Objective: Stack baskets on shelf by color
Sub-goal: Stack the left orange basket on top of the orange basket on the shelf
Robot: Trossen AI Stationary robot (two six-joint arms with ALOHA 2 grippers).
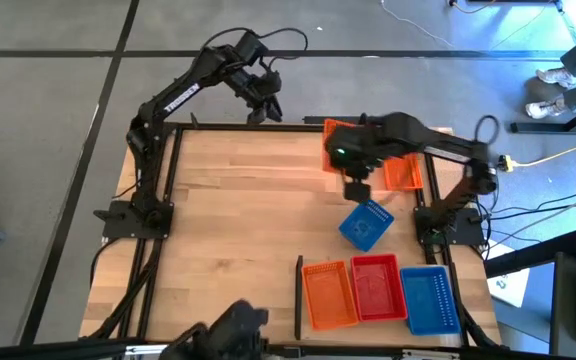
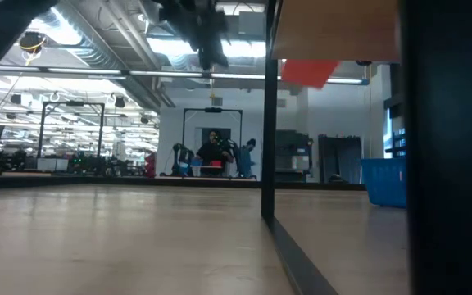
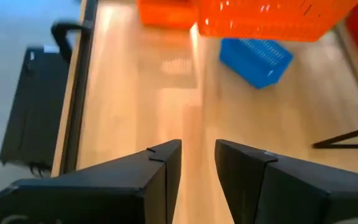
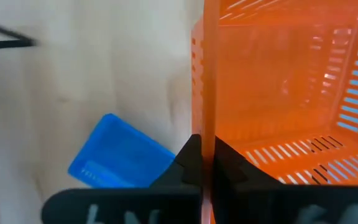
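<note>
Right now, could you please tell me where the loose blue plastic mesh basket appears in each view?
High view: blue basket right of centre.
Low view: maybe the blue shape at right; cannot tell.
Left wrist: upper middle.
Right wrist: lower left.
Landmark: orange plastic mesh basket near it in both wrist views.

The left and middle of the shelf (image 1: 238,220) are left bare in the high view, so wide passage is offered there from 9 o'clock through the centre. The 5 o'clock edge is blocked by a row of three touching baskets: an orange basket (image 1: 329,294), a red basket (image 1: 376,288) and a blue basket (image 1: 429,299), fenced at their 9 o'clock side by the black divider strip (image 1: 298,297). Between that row and the right claw (image 1: 356,186), a tilted blue basket (image 1: 366,224) is lying loose. The 1 o'clock corner is crowded by the right arm and orange baskets (image 1: 404,172). The 12 o'clock edge is overhung by the left claw (image 1: 265,110).
</note>
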